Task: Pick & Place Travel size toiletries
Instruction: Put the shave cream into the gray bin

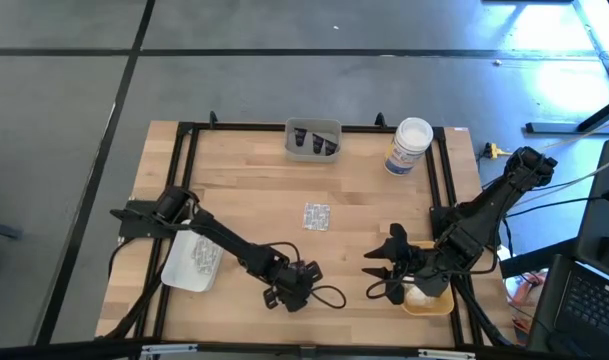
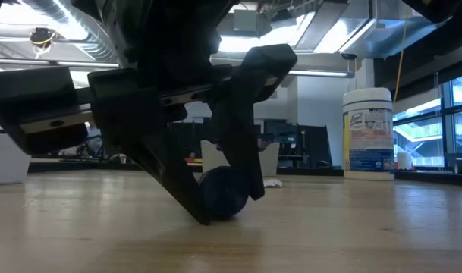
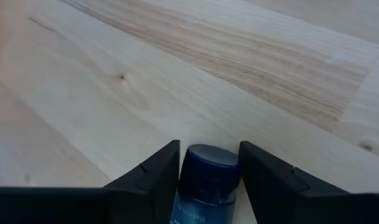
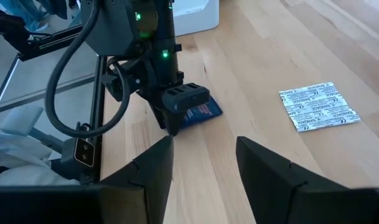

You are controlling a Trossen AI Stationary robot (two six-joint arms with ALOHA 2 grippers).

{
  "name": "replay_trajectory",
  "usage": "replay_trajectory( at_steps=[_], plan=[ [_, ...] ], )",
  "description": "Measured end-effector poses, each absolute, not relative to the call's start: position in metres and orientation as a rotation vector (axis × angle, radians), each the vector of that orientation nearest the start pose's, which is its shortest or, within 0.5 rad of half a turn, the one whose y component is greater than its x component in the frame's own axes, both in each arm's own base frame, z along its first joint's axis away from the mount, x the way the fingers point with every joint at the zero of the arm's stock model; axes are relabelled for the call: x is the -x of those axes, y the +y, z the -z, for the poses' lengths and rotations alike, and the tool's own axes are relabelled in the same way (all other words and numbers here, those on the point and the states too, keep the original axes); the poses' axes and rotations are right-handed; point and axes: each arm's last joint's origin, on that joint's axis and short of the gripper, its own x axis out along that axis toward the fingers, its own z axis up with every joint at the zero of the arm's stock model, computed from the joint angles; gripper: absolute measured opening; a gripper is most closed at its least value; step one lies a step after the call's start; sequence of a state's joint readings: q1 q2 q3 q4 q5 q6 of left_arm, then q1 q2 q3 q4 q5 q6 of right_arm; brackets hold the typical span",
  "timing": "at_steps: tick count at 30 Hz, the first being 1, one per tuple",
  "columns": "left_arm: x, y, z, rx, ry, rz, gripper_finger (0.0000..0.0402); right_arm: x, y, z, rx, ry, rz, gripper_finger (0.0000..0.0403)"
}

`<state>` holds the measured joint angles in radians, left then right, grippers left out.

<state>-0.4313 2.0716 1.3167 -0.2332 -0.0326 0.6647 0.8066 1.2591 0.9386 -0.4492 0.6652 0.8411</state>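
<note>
The left end effector is low on the wooden surface, at the lower centre of the high view, and its two fingers are closed narrow around a small dark blue tube, which lies on the wood between them. The right end effector hovers just to the right of it in the same view, with its fingers partly open and nothing between them. A silvery blister packet lies flat at the middle of the surface. At the upper edge stands a grey tray with dark tubes in it, and to its right a white jar.
</note>
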Motion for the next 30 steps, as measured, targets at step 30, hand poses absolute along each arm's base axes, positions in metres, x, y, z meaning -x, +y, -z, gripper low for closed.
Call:
replay_trajectory(
  at_steps=[30],
  plan=[
    [-0.374, -0.179, -0.186, -0.577, 0.677, 0.699, 0.0143, -0.190, 0.172, -0.272, -0.303, 0.572, 0.110, 0.0153]
  ],
)
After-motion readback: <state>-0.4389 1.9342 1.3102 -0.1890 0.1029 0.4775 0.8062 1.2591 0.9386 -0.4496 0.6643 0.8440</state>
